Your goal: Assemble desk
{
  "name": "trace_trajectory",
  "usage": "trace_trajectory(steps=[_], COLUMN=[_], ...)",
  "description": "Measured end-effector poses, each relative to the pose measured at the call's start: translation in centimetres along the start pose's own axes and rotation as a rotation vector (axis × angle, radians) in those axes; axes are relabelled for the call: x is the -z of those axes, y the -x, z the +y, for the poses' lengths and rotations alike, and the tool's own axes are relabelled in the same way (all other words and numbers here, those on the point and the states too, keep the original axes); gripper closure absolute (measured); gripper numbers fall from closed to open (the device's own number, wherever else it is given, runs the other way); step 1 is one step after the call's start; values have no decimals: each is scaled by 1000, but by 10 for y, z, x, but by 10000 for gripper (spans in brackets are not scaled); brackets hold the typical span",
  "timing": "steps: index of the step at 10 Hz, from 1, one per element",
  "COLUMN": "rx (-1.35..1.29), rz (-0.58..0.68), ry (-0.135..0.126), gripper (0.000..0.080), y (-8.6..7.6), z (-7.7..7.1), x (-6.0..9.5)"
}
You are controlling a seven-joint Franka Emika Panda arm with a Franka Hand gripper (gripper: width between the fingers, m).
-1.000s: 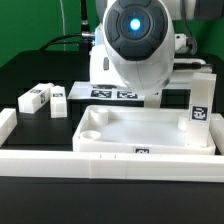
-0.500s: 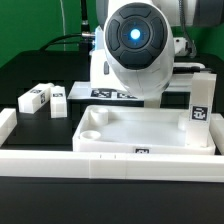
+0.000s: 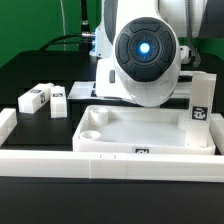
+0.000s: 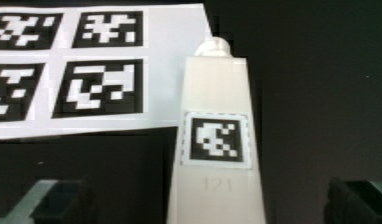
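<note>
Arm (image 3: 146, 55) dropped, pincer (image 4: 206, 204) wide open, seemingly empty, one leg (image 4: 216, 100) beneath, two legs (image 3: 35, 98) aside

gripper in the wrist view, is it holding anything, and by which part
Nothing is held. The gripper is open, its fingers clear of the leg that lies between them.

White rounded arm (image 3: 155, 88), black round cap (image 3: 130, 62) w/ blue light (image 3: 146, 46) lit in ctr; gripper (image 4: 206, 198) has dark blocky fingers (image 4: 51, 198).
</note>
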State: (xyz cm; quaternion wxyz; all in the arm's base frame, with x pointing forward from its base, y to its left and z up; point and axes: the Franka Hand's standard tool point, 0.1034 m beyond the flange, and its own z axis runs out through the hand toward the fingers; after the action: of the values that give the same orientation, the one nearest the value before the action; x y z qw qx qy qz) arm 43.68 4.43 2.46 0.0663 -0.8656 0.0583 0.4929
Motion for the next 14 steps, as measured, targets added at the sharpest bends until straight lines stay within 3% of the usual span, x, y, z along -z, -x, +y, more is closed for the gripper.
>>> trace_trajectory(steps=[4,5,6,7,10,12,14], rx=[-6,-6,-7,-7,-6,6,51], rz=[-8,-8,-7,-6,-3,6,3], ry=[2,1,1,0,0,-6,-27], gripper=[178,350,350,512,511,511,511], y=[-8,-9,-8,-9,-8,-1,31], z=[3,3,3,3,3,5,14], x=[-12,-12,-12,-11,-9,3,41])
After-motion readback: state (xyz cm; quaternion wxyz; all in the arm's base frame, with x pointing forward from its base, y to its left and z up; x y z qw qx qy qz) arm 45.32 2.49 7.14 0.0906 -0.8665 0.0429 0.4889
